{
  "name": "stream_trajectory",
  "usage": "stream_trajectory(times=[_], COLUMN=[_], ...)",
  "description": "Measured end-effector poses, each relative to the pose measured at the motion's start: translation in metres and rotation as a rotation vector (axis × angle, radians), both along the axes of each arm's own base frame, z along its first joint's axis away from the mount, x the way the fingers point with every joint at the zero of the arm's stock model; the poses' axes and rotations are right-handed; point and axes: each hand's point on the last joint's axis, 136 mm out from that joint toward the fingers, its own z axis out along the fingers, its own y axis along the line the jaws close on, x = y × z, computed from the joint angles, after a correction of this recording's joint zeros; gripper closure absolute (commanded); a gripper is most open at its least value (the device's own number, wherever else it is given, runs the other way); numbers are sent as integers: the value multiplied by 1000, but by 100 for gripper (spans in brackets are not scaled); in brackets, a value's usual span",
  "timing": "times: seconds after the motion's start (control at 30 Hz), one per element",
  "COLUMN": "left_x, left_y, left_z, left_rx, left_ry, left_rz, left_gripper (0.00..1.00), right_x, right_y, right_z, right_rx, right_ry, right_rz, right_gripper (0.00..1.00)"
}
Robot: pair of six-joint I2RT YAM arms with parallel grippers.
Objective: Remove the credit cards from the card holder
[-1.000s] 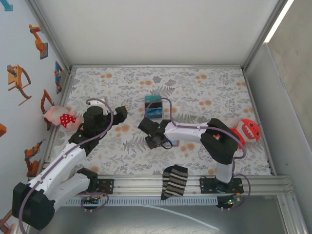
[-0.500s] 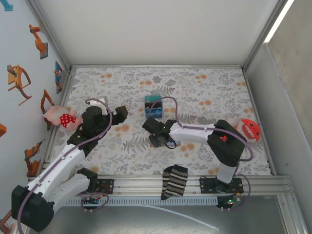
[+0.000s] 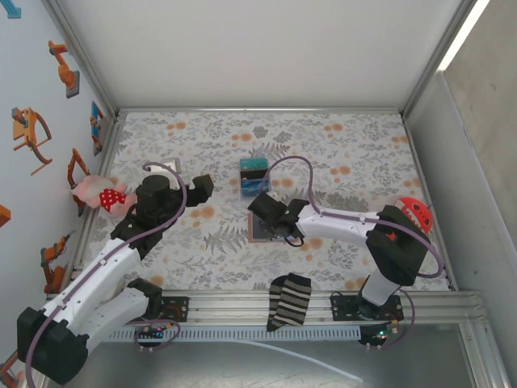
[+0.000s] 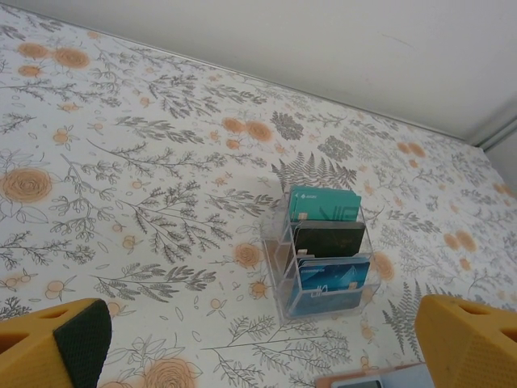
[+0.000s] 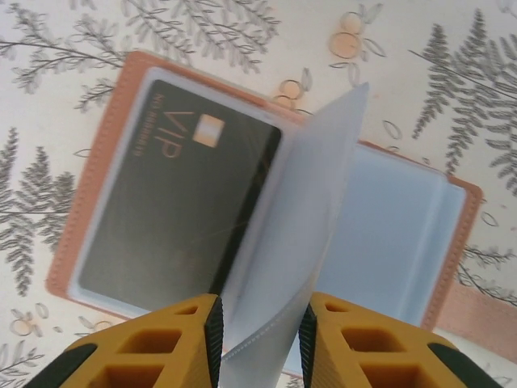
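Note:
The tan card holder (image 5: 87, 217) lies open on the floral mat (image 3: 347, 162), under my right gripper (image 3: 271, 217). Its left pocket holds a dark card marked VIP (image 5: 174, 206). The right half (image 5: 396, 234) is light blue; I cannot tell whether a card sits in it. A translucent plastic sleeve (image 5: 303, 210) of the holder stands up between the pads of my right gripper (image 5: 258, 319), bowed and touching both. My left gripper (image 4: 258, 311) hangs wide open above the mat (image 3: 190, 179), left of the holder, with nothing in it. A corner of the holder (image 4: 404, 377) shows at the bottom of the left wrist view.
A clear stand (image 4: 323, 259) with teal, black and blue cards sits behind the holder (image 3: 255, 176). A striped sock (image 3: 289, 301) lies at the near edge. A red toy (image 3: 414, 212) is at the right, a pink and red toy (image 3: 103, 194) at the left wall.
The right gripper has moved back and right, and the card holder now lies spread open. Its jaws have narrowed round the sleeve. The left arm has barely moved.

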Motion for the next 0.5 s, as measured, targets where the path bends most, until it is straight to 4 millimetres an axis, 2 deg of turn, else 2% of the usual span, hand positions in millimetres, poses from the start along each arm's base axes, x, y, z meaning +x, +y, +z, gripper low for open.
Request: stream_trajectory(times=[0.27,0.5], left_x=[-5,-6], left_y=[-10,-17], left_z=[5,1], left_rx=[31,71], left_ry=[-16,-11], left_rz=[-31,-44], left_gripper=[3,3], right_x=[2,1], right_y=[-25,-48], right_z=[6,-12], right_rx=[33,53], right_ry=[-12,43], right_rz=[-82,-178], right_gripper=[68,68])
